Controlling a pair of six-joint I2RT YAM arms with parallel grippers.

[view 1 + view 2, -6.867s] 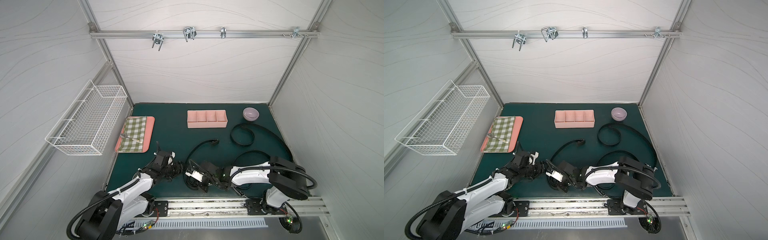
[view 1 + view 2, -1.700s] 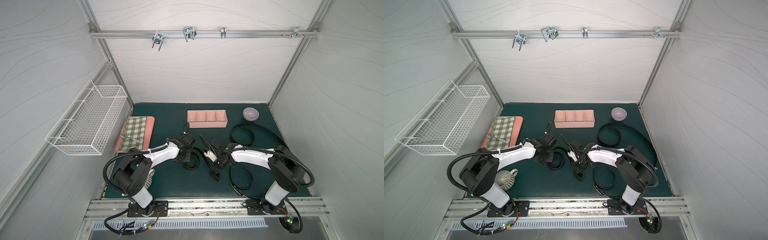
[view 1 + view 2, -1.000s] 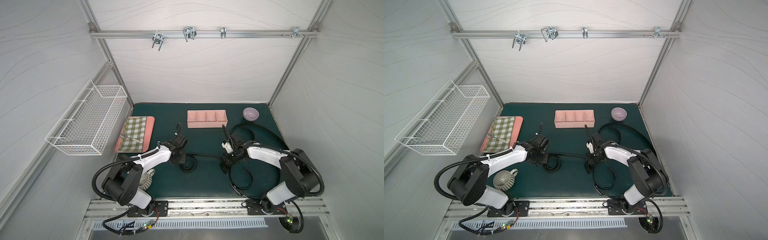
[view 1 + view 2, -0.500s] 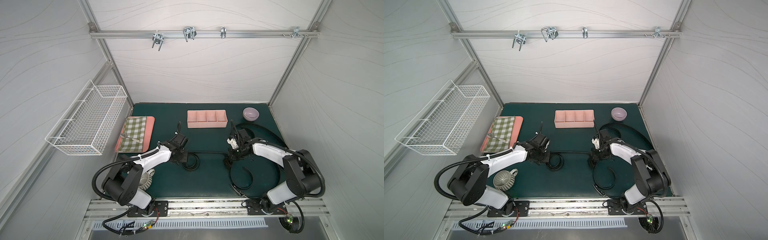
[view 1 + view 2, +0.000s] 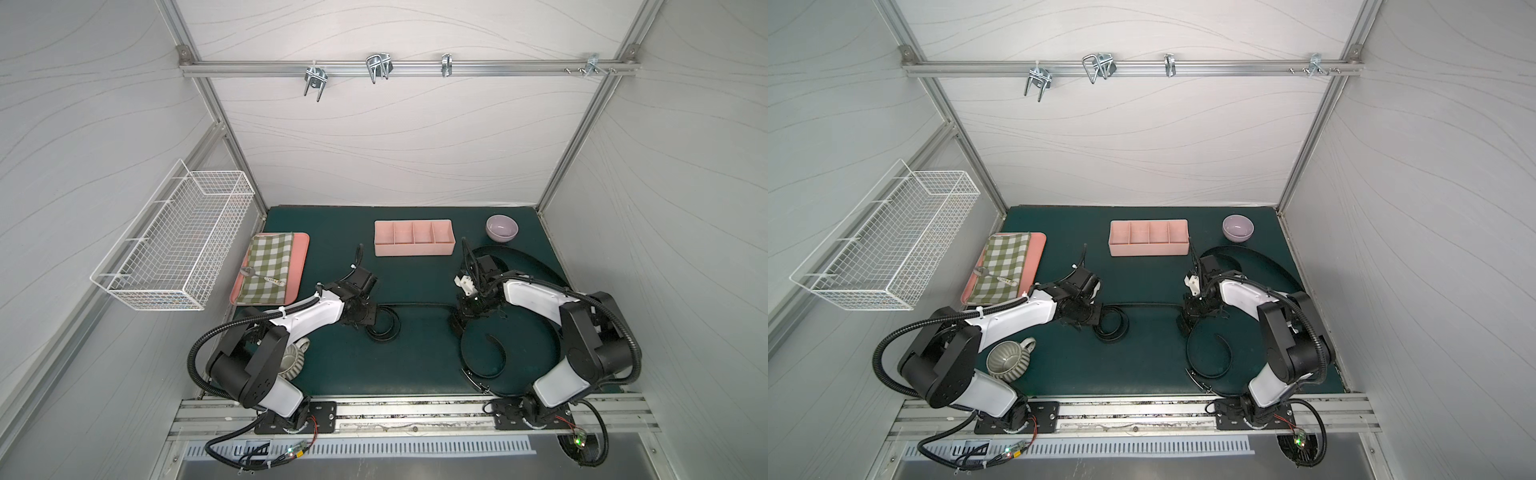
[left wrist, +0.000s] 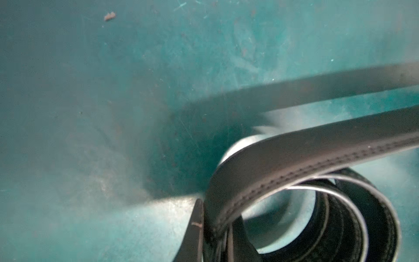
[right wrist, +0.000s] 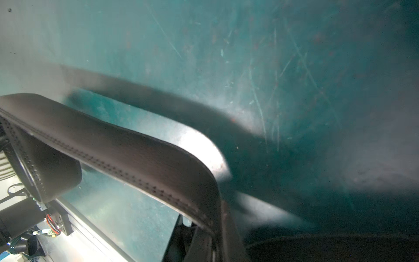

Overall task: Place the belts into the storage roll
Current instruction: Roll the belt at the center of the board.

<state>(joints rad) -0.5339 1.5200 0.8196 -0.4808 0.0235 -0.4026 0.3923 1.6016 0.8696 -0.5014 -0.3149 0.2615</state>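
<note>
The belt (image 5: 415, 305) is now pulled out straight, arms spread wider than earlier. It hangs low over the surface (image 5: 415, 374), in front of the empty storage roll (image 5: 413, 250). Left end effector (image 5: 368, 318) clamped on its coiled end, right end effector (image 5: 462, 313) clamped on the other. Keep it taut, roll evenly, tight enough for one compartment.

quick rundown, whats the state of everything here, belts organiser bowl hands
black stitched leather belt: partly coiled, rest stretched straight between both hands
left hand: shut on its coiled end
right hand: shut on its straight part
second black belt: loose curl on the green mat
third black belt: wide loose curve on the mat
pale pink plastic divided organiser tray: four compartments, all empty
lilac round bowl: upright, empty
</note>
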